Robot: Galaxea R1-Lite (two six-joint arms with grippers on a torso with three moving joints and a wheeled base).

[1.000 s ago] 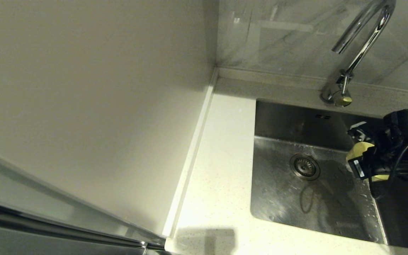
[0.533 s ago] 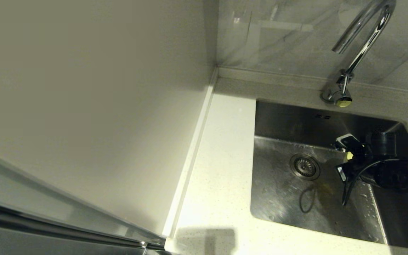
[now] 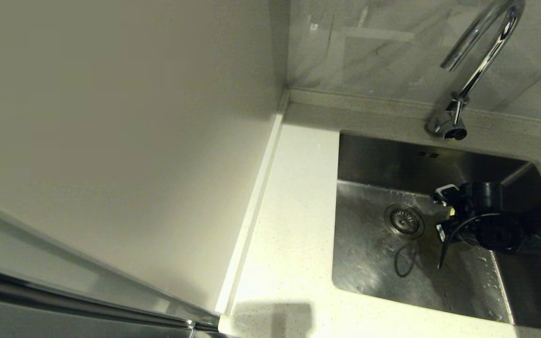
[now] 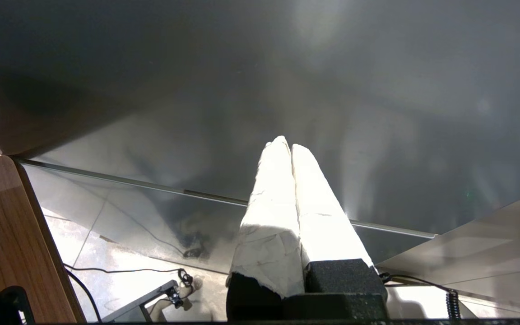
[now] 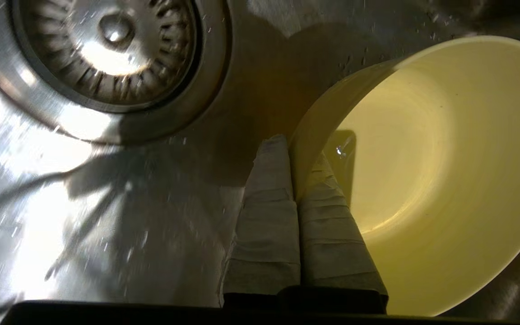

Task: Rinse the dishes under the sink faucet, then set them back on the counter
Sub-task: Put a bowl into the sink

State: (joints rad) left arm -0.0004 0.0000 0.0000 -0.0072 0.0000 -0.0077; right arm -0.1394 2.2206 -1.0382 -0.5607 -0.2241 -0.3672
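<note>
The yellow bowl (image 5: 422, 180) hangs tilted on its side low in the steel sink (image 3: 369, 263), just beside the round drain strainer (image 5: 111, 54). My right gripper (image 5: 294, 149) is shut on its rim, one finger inside the bowl and one outside. From the head view my right gripper (image 3: 444, 213) sits right of the strainer (image 3: 404, 221), and only a sliver of the yellow bowl (image 3: 451, 212) shows. The chrome faucet (image 3: 479, 61) stands behind the basin, and no water stream shows. The two pale bowls are out of view. My left gripper (image 4: 287, 146) is parked away from the sink, shut and empty.
The speckled counter (image 3: 294, 225) runs along the sink's left side and front. A plain off-white panel (image 3: 111, 141) rises at the left, and a marbled wall (image 3: 369, 47) stands behind the raised back edge. Water drops lie on the basin floor.
My right gripper has carried the yellow bowl down from above the basin's right side and leftward, low into the sink toward the strainer. The left arm has not moved.
</note>
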